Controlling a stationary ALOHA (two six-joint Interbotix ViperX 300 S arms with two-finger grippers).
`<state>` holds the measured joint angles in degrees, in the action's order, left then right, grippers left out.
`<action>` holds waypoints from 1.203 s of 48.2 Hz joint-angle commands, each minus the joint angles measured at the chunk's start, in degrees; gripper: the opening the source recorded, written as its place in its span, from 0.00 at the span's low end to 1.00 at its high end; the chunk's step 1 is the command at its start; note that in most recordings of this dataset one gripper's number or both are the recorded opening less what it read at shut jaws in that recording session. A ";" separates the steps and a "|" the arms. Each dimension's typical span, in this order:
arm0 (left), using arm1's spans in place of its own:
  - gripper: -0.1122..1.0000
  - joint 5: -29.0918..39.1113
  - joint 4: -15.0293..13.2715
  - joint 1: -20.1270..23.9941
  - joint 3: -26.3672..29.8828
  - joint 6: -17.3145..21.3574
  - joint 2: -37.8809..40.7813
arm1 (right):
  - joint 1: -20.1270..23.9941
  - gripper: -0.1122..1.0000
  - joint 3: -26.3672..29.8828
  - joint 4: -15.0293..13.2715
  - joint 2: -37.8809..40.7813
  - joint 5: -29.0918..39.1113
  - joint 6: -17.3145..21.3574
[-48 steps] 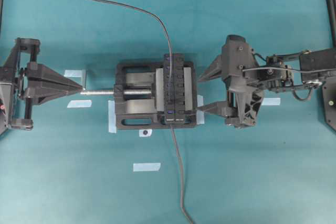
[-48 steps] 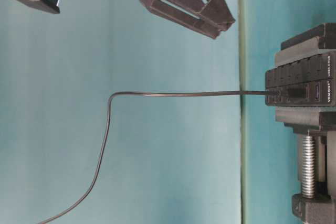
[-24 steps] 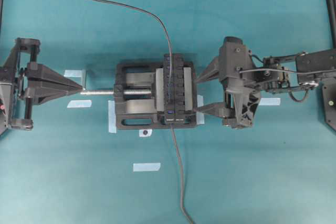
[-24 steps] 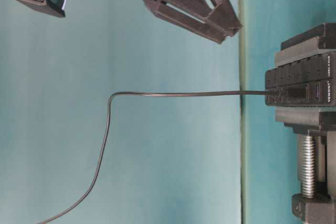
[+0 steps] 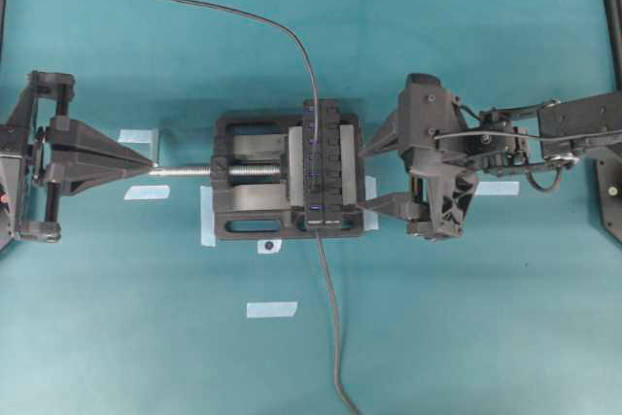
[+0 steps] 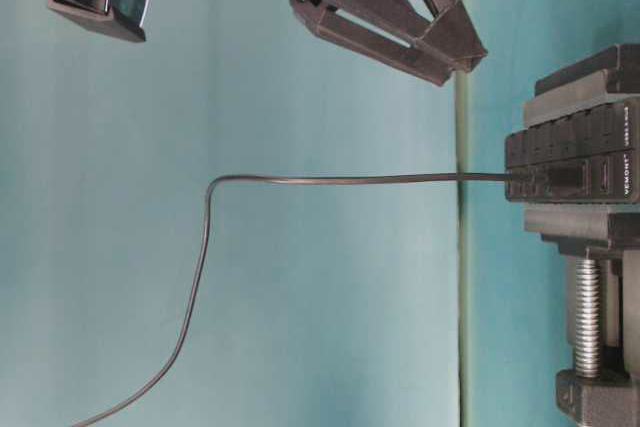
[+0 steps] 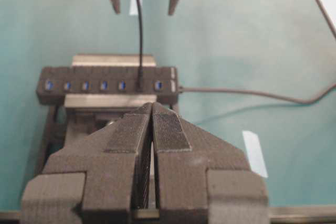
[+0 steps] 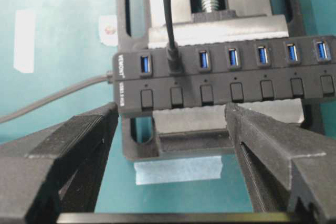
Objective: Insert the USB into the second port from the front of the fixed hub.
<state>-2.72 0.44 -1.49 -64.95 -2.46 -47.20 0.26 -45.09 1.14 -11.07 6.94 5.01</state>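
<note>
The fixed hub [image 5: 324, 167] is a long black bar clamped in a vise, with a row of blue sockets [image 8: 233, 56]. The USB [image 8: 173, 60] is a small black plug seated in the second port from the front, its thin cable [image 6: 330, 179] rising away from it. My right gripper [image 5: 366, 175] hovers just right of the hub, open and empty, its fingers [image 8: 89, 129] spread either side of the hub's front end. At the far left my left gripper [image 5: 151, 162] is shut on nothing, its tip by the vise screw's end.
The black vise [image 5: 248, 216] with its silver screw [image 5: 185, 170] holds the hub. The hub's own cable [image 5: 333, 328] runs off toward the front edge. Bits of pale tape [image 5: 271, 309] lie on the teal cloth, one [image 8: 178, 170] just under my right gripper.
My right gripper has moved left toward the hub and come lower, still open. The left gripper, the USB and the hub have not moved.
</note>
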 commanded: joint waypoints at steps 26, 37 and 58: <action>0.10 -0.35 0.09 -0.26 0.44 -0.18 0.09 | 0.18 0.88 0.53 -0.09 -0.62 -0.44 0.44; 0.10 -0.35 0.18 -0.35 0.09 -0.18 0.09 | 0.18 0.88 0.53 -0.09 -0.53 -0.44 0.44; 0.10 -0.26 0.09 -0.62 -0.18 -0.35 0.09 | 0.18 0.88 0.53 -0.09 0.00 -0.44 0.44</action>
<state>-2.72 0.53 -1.93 -65.83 -2.64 -47.20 0.26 -45.00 1.14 -10.63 6.94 5.01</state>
